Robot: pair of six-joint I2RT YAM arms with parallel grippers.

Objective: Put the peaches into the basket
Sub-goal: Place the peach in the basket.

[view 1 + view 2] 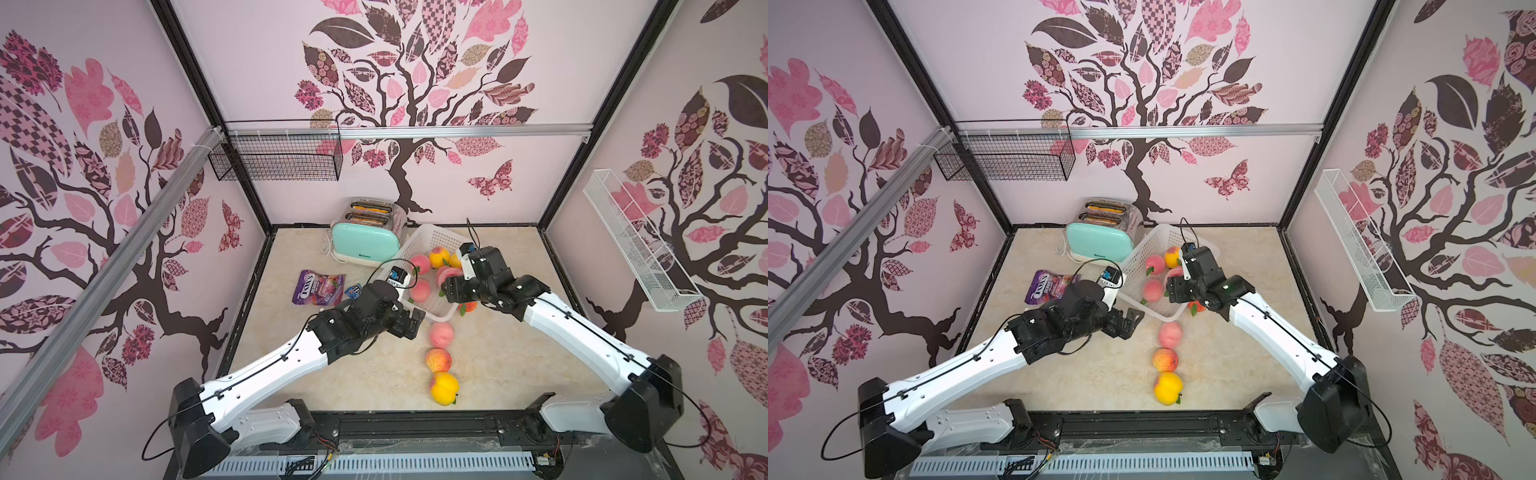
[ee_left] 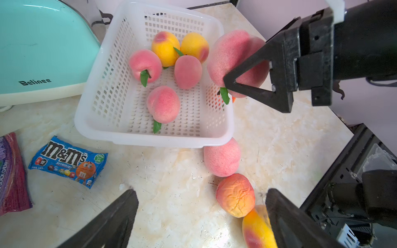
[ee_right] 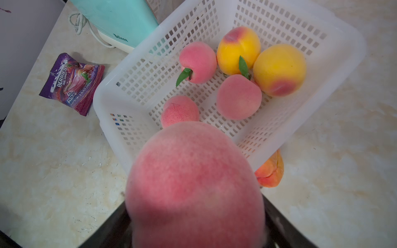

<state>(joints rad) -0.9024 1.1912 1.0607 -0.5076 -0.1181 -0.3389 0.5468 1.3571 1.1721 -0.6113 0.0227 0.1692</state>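
The white basket [image 1: 428,230] stands at the back of the table beside the toaster, with several pink and yellow peaches [image 3: 238,96] inside. My right gripper [image 3: 193,225] is opening to let go of a pink peach [image 3: 193,182] over the basket's near right rim [image 2: 223,137]; one finger [image 2: 253,63] crosses the fruit. My left gripper [image 2: 200,193] is open and empty above the table, in front of the basket's near corner. Three peaches lie in a row on the table: pink [image 1: 441,334], orange-red [image 1: 438,360], yellow [image 1: 444,388]. Another orange peach [image 3: 270,171] rests against the basket's outer right side.
A mint toaster [image 1: 365,239] stands left of the basket. A purple candy bag [image 1: 318,286] and a blue M&M's pack [image 2: 68,161] lie on the table to the left. A black wire basket [image 1: 276,158] and a white wire shelf [image 1: 636,241] hang on the walls.
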